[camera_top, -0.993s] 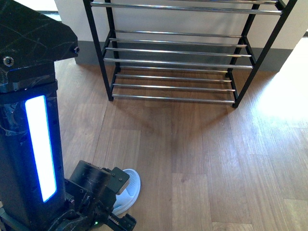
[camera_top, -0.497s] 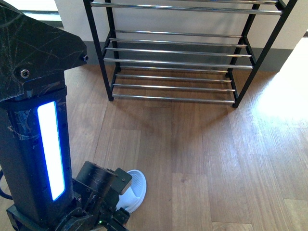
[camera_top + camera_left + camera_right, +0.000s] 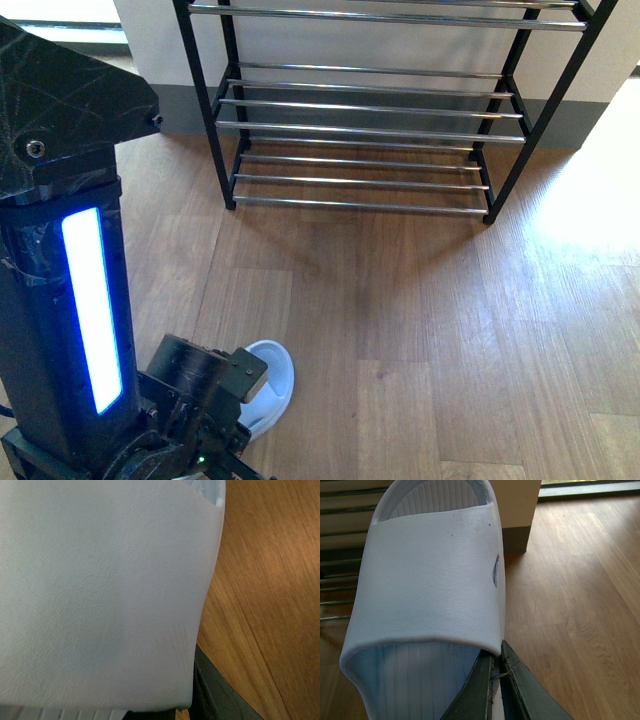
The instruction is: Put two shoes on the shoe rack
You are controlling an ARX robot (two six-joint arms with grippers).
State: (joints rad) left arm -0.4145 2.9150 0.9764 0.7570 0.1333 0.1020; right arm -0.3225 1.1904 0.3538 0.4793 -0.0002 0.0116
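One pale blue slide sandal point(image 3: 270, 382) hangs low over the wood floor at the bottom left of the front view, with my left gripper point(image 3: 238, 392) shut on it. In the left wrist view its strap point(image 3: 100, 590) fills most of the picture, and one dark finger point(image 3: 212, 692) shows beside it. My right gripper point(image 3: 498, 655) is shut on the side edge of a second pale blue slide sandal point(image 3: 430, 585), toe end away from the camera. The shoe rack point(image 3: 360, 130), with black side frames and chrome rods, stands against the far wall with nothing on its visible shelves. My right arm is out of the front view.
My left arm's tall black link with a blue light strip point(image 3: 90, 310) blocks the left of the front view. Wood floor point(image 3: 420, 320) lies between me and the rack. A wall corner with a grey skirting point(image 3: 517, 535) stands beside the rack's rods point(image 3: 340, 580).
My left arm swung a little to the right and then back left. The sandal in it shifted with the arm and now sits close to where it was a second ago.
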